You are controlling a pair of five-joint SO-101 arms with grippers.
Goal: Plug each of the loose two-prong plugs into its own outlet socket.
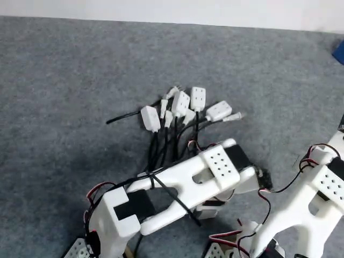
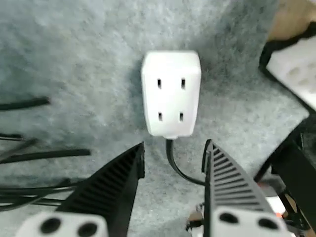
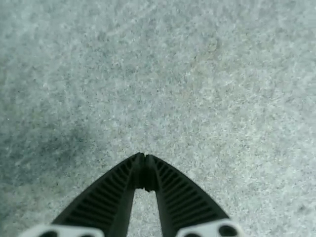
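Several white outlet sockets [image 1: 180, 103] and small two-prong plugs [image 1: 234, 116] lie bunched mid-carpet, their black cords [image 1: 161, 148] running back toward the arms. In the left wrist view a white socket block [image 2: 171, 94] with two pairs of slots lies flat just ahead of my left gripper [image 2: 173, 153]. That gripper is open, and the block's black cord [image 2: 174, 163] runs between its fingers. My right gripper [image 3: 143, 170] is shut on nothing, over bare grey carpet. The left arm [image 1: 183, 180] stretches across the lower middle, and the right arm [image 1: 317, 199] sits at the lower right.
Grey carpet [image 1: 64, 80] covers the table. A blue object [image 1: 339, 51] sits at the right edge. More black cords [image 2: 44, 155] lie beside the left gripper, with white and black arm parts [image 2: 296, 64] close on its other side.
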